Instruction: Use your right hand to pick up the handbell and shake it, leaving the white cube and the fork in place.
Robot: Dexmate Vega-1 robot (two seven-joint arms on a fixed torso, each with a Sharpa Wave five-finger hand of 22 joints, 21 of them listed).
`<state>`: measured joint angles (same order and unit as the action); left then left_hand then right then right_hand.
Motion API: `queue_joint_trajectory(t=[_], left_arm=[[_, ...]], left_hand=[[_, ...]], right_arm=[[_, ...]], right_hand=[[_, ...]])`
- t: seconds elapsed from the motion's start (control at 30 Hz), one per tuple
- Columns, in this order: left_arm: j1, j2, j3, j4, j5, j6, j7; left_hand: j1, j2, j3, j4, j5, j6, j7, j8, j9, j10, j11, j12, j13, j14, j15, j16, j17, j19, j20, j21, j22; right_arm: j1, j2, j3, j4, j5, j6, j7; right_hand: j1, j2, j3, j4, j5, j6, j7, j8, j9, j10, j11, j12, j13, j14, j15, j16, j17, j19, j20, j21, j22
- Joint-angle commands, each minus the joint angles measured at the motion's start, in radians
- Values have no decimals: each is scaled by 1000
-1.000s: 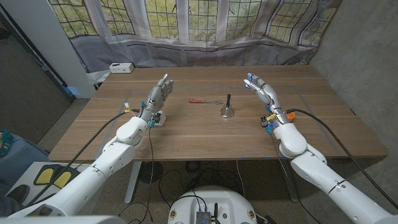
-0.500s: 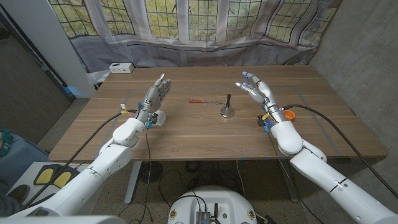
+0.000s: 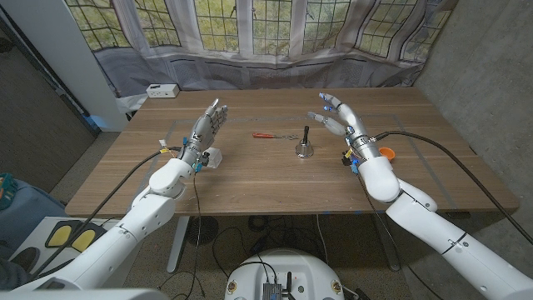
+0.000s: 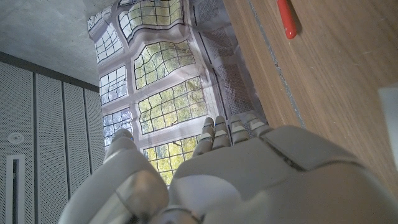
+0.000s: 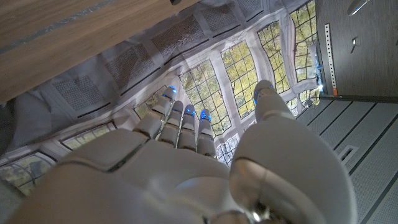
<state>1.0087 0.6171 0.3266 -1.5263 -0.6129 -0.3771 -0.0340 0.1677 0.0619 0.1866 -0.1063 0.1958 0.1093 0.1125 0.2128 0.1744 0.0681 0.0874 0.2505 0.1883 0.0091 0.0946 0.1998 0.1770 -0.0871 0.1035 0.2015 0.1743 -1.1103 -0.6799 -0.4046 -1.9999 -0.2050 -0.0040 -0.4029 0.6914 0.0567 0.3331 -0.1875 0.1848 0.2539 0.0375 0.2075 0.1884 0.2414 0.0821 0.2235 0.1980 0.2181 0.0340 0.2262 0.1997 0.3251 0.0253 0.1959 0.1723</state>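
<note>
The handbell (image 3: 304,145) is seen upright near the middle of the wooden table (image 3: 266,179), held by nothing. Just to its right, the right hand (image 3: 340,118) is raised with fingers spread and empty. The fork (image 3: 275,135) lies left of the bell. The left hand (image 3: 208,127) is held open beside the white cube (image 3: 213,157).

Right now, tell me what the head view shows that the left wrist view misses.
Head view: the handbell upright on the table and the open right hand beside it. Left wrist view: a close look along the palm of the left hand. Both: the left hand, the fork's red handle, the window drape.
</note>
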Motion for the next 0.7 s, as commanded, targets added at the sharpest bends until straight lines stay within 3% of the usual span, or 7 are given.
queue_joint_trajectory(t=[0.03, 0.37, 0.7], left_arm=[[-3, -4, 0, 10, -5, -14, -13], [14, 0, -9, 4, -8, -27, -9], [23, 4, -11, -6, -6, -30, -8]], left_hand=[[9, 4, 6, -1, -1, 13, 0, -4, 4, 6, -3, -6, 4, 5, 4, -2, 2, -1, 10, -3, 5], [11, 4, 7, -2, -2, 19, -2, -5, 4, 9, -2, -7, 4, 6, 3, -4, 2, -2, 14, -4, 5], [13, 5, 8, -3, -3, 21, -1, -8, 4, 9, 1, -10, 4, 7, 2, -5, 2, -4, 16, -5, 5]], right_arm=[[31, -23, -47, -81, -138, -170, 0], [68, -47, -96, -123, -225, -282, 51], [106, -65, -139, -153, -299, -366, 107]], right_hand=[[28, -8, 11, 2, 4, 13, -3, 7, 5, 16, -1, 2, 2, 4, 0, 6, 2, 3, 7, -1, 0], [59, -16, 17, 8, 5, 36, -6, 10, 6, 49, -11, 11, 4, 45, -12, 21, 6, 19, 12, 5, 1], [81, -27, 19, 8, 6, 44, -4, 10, 6, 67, -11, 15, 5, 47, -14, 18, 6, 39, 14, 10, 0]])
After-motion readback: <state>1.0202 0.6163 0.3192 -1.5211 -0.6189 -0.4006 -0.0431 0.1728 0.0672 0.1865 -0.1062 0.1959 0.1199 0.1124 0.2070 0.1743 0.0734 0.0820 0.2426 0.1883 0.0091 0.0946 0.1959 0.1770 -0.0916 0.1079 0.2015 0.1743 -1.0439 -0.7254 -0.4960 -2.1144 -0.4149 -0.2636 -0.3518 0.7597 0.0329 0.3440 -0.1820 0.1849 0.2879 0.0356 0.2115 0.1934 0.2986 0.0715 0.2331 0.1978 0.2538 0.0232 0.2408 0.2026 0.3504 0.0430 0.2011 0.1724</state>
